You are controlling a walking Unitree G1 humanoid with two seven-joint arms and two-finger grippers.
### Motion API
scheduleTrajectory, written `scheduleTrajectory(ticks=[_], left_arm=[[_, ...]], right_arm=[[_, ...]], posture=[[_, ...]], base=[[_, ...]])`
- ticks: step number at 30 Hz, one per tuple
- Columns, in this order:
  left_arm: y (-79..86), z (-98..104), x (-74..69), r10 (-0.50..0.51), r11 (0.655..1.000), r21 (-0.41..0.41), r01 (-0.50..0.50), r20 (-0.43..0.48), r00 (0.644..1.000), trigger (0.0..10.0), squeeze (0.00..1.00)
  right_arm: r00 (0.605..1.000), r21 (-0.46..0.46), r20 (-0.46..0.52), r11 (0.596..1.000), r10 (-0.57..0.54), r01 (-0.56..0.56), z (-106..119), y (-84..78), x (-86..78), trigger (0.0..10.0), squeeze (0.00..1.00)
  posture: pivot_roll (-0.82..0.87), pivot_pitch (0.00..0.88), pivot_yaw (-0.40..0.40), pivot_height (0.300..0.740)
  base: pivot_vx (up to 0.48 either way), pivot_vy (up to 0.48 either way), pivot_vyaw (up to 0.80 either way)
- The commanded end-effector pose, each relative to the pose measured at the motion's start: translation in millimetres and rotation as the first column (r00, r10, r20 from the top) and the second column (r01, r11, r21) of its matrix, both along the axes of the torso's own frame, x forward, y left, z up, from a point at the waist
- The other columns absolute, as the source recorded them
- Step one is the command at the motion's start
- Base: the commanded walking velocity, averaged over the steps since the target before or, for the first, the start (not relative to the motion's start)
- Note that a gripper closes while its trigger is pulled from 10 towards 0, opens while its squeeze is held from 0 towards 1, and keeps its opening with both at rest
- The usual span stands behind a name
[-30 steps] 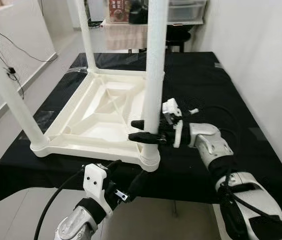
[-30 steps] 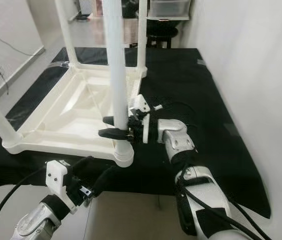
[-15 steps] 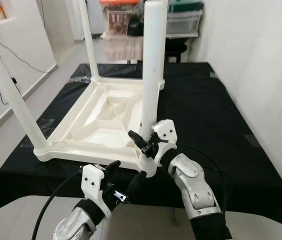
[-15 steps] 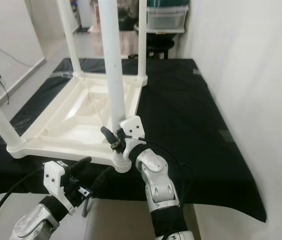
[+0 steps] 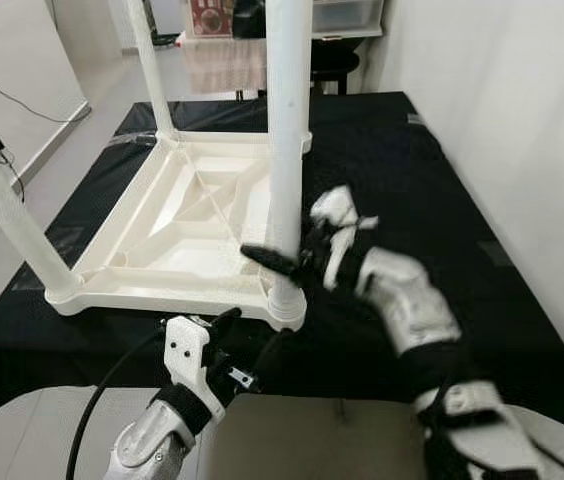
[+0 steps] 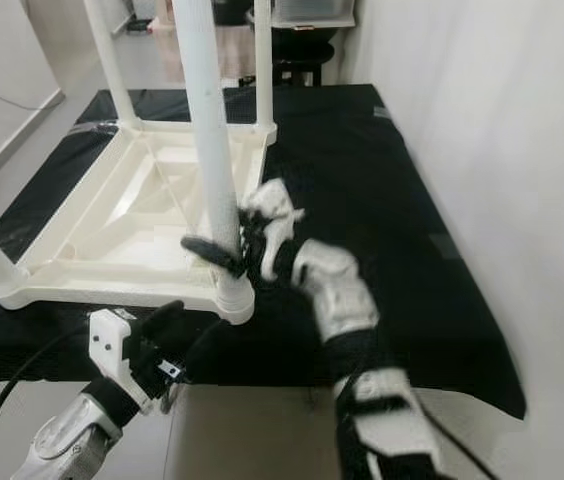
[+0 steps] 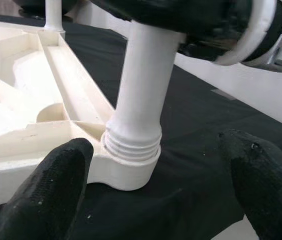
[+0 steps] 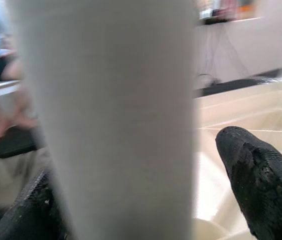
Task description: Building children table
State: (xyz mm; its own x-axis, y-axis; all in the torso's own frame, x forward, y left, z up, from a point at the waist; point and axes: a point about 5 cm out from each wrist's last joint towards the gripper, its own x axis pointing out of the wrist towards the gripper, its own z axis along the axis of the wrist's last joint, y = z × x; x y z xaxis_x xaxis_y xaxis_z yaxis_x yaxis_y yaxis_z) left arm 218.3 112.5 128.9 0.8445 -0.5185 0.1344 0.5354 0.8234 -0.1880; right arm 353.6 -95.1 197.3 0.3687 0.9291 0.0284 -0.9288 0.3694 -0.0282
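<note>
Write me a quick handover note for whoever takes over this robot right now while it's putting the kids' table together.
Right pincer: open, fingers on either side of the near-right white plastic leg, low on it.
Left pincer: open, at the black-covered bench's front edge, aimed at that leg's threaded socket.
White plastic tabletop lies upside down on the bench.
Done: four legs stand in the corner sockets.
Left: thread rings show at this socket, so check that the leg is fully seated, then turn the table upright.
</note>
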Motion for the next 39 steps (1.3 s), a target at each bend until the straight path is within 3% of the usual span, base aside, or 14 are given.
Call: scheduleTrajectory(ticks=[1, 7, 8, 20, 22, 23, 25, 26, 27, 28, 29, 30, 31, 39], left_arm=[[2.1, -5, 0.3, 0.008, 1.0, 0.009, -0.008, -0.018, 1.0, 10.0, 0.0], [3.2, -5, 0.7, 0.015, 1.0, 0.01, -0.014, -0.017, 1.0, 10.0, 0.0], [3.3, -5, 0.5, 0.013, 1.0, 0.01, -0.013, -0.018, 1.0, 10.0, 0.0], [2.4, -5, -0.5, 0.011, 1.0, 0.011, -0.011, -0.02, 1.0, 10.0, 0.0], [2.1, -4, -2.4, 0.012, 1.0, 0.009, -0.012, -0.018, 1.0, 10.0, 0.0], [2.7, -3, -4.0, 0.013, 1.0, 0.007, -0.012, -0.018, 1.0, 10.0, 0.0], [2.7, -3, -4.0, 0.013, 1.0, 0.007, -0.012, -0.018, 1.0, 10.0, 0.0], [3.3, -3, -5.1, 0.012, 1.0, 0.006, -0.012, -0.018, 1.0, 10.0, 0.0], [3.3, -3, -5.1, 0.012, 1.0, 0.006, -0.012, -0.018, 1.0, 10.0, 0.0], [4.6, -2, -5.7, 0.012, 1.0, 0.005, -0.012, -0.018, 1.0, 10.0, 0.0], [4.6, -2, -5.7, 0.012, 1.0, 0.005, -0.012, -0.018, 1.0, 10.0, 0.0], [5.8, -2, -5.5, 0.012, 1.0, 0.003, -0.012, -0.019, 1.0, 10.0, 0.0], [6.5, -2, -4.7, 0.01, 1.0, 0.004, -0.01, -0.021, 1.0, 10.0, 0.0], [6.4, -4, -1.6, -0.011, 1.0, 0.007, 0.011, -0.027, 1.0, 10.0, 0.0]], right_arm=[[0.998, -0.008, -0.019, 0.998, 0.065, -0.066, -6, 2.7, -2.6, 10.0, 0.0], [0.982, -0.054, -0.048, 0.981, 0.184, -0.187, 4, -6.2, 7.4, 9.5, 0.0], [0.98, -0.046, -0.057, 0.98, 0.189, -0.192, 4, -5.3, 8.2, 0.4, 0.0], [0.981, -0.011, -0.076, 0.984, 0.178, -0.18, 1, -7.0, 12.5, 0.0, 0.0], [0.998, -0.051, -0.038, 0.997, 0.059, -0.061, -7, -22.7, 12.4, 0.0, 0.0], [0.992, -0.092, -0.048, 0.989, -0.117, 0.112, -19, -28.0, 12.7, 0.0, 0.0], [0.992, -0.092, -0.048, 0.989, -0.117, 0.112, -19, -28.0, 12.7, 0.0, 0.0], [0.969, -0.124, -0.051, 0.965, -0.24, 0.232, -27, -31.7, 12.4, 0.0, 0.0], [0.969, -0.124, -0.051, 0.965, -0.24, 0.232, -27, -31.7, 12.4, 0.0, 0.0], [0.855, -0.157, -0.083, 0.854, -0.513, 0.497, -47, -30.4, 3.4, 0.0, 0.0], [0.855, -0.157, -0.083, 0.854, -0.513, 0.497, -47, -30.4, 3.4, 0.0, 0.0], [0.733, -0.205, -0.04, 0.723, -0.68, 0.659, -56, -32.7, -6.2, 0.0, 0.0], [0.666, -0.222, -0.03, 0.654, -0.746, 0.723, -59, -28.5, -11.1, 0.0, 0.0], [0.692, -0.165, 0.025, 0.68, -0.721, 0.715, -50, 4.6, -6.5, 0.0, 0.0]], posture=[[0.0, 0.052, -0.005, 0.74], [0.0, 0.049, 0.0, 0.74], [0.0, 0.05, 0.006, 0.74], [0.01, 0.059, 0.002, 0.74], [0.0, 0.073, 0.001, 0.74], [-0.01, 0.082, -0.006, 0.74], [-0.01, 0.082, -0.006, 0.74], [-0.01, 0.082, -0.006, 0.74], [-0.01, 0.082, -0.006, 0.74], [-0.02, 0.094, 0.001, 0.74], [-0.02, 0.094, 0.001, 0.74], [-0.03, 0.1, 0.024, 0.74], [-0.05, 0.082, 0.026, 0.74], [-0.02, 0.068, 0.014, 0.74]], base=[[0.0, 0.0, 0.0], [0.0, 0.0, 0.0], [0.0, 0.0, 0.0], [0.0, 0.0, 0.0], [0.0, 0.0, 0.0], [0.0, 0.0, 0.0], [0.0, 0.0, 0.0], [0.0, 0.0, 0.0], [0.0, 0.0, 0.0], [0.0, 0.0, 0.0], [0.0, 0.0, 0.0], [0.0, 0.0, 0.0], [0.0, 0.0, 0.0], [0.0, 0.0, 0.0]])
